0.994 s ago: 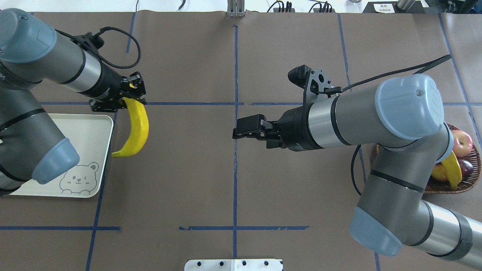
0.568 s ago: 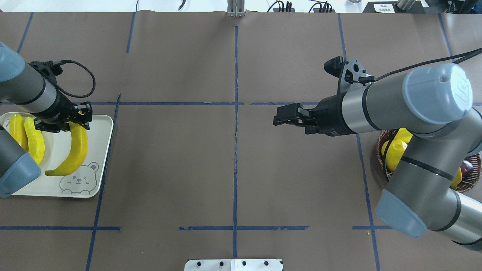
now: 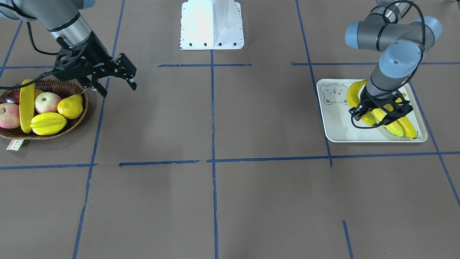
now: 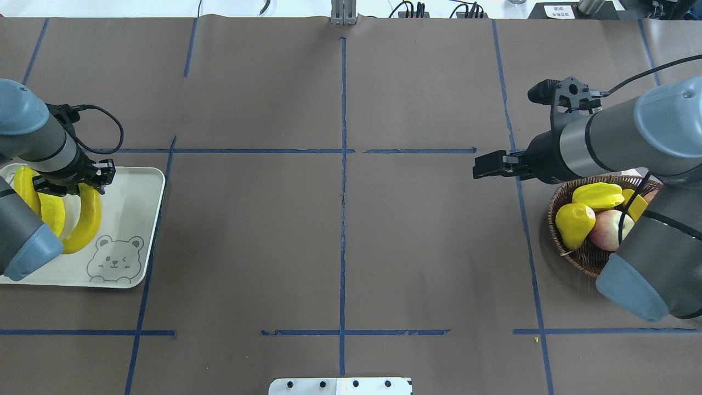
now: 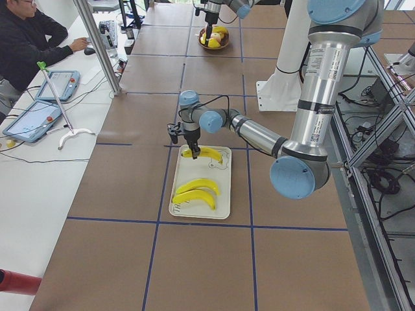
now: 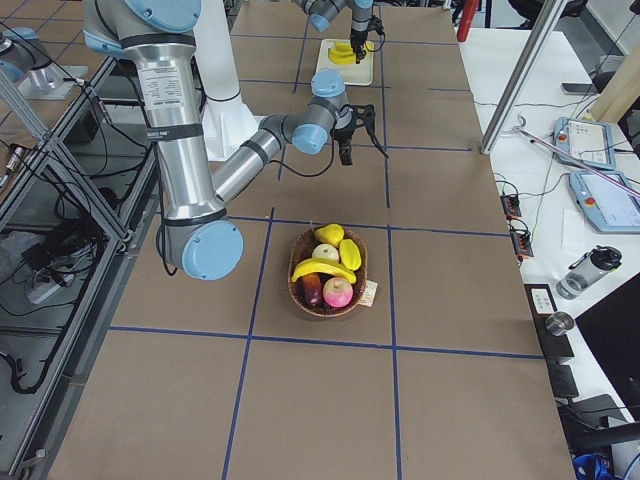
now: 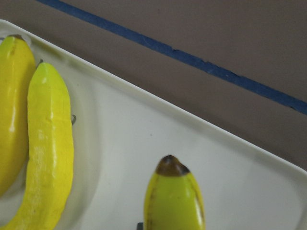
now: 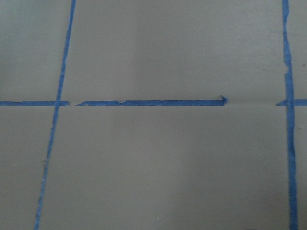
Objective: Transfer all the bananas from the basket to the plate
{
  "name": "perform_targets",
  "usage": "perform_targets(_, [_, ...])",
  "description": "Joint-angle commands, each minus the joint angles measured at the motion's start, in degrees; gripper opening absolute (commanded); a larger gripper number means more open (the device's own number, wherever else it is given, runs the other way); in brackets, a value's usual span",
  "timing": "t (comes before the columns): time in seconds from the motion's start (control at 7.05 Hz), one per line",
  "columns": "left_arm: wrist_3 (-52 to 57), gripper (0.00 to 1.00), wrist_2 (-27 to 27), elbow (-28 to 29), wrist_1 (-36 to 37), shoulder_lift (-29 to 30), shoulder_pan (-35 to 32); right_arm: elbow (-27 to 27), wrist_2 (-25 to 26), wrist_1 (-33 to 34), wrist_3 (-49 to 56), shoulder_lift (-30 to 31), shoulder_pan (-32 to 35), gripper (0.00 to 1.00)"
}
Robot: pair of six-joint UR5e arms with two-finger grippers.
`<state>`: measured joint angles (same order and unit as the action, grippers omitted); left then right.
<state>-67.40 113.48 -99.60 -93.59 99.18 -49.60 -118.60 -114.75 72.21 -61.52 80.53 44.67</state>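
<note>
Holding one banana (image 4: 88, 219) by its stem end: left gripper (image 4: 77, 184) sits low over the plate (image 4: 137, 186), jaws clamped on it. The banana curves down toward the bear drawing (image 4: 115, 260). It looks set down on the plate, but I can't confirm contact. The left wrist view shows its dark tip over the plate's white surface and two other bananas, no fingers in shot.

Two more bananas (image 4: 53, 214) lie side by side on the plate, just beside the held one, on the side away from the table centre. That makes three on the plate.

Right gripper (image 3: 119, 90): jaws apart, empty, angled down above the table (image 4: 340, 247), just beside the basket (image 3: 77, 118) rim on the centre side and not touching it. Its wrist view shows only brown cover and blue tape (image 8: 144, 102).

Fourth banana (image 3: 27, 104) is in the basket, lying across the other fruit: two apples (image 3: 46, 101), pear (image 3: 70, 107), starfruit (image 3: 48, 123) and a dark fruit at the far rim. A paper tag (image 3: 14, 144) hangs off the basket edge.
</note>
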Motion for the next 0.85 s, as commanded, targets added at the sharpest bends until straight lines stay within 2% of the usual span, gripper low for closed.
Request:
perform_targets(0.0, [3.77, 0.99, -1.16, 1.95, -0.62, -0.04, -0.5, -0.05, -4.23, -0.05, 4.48, 2.96, 4.7, 1.0])
perform_targets(0.28, [3.42, 1.0, -1.07, 1.25, -2.03, -0.13, -0.5, -0.32, -5.48, -0.32, 7.89, 7.24, 8.13, 1.0])
perform_targets(0.43, [3.33, 1.0, -0.63, -1.02, -2.03, -0.05, -0.5, -0.23, -5.57, -0.49, 14.26, 11.01, 10.59, 1.0])
perform_targets(0.71, [3.15, 1.0, -0.36, -11.18, -1.16, -0.04, -0.68, 0.21, -5.14, -0.84, 25.62, 19.88, 14.47, 1.0])
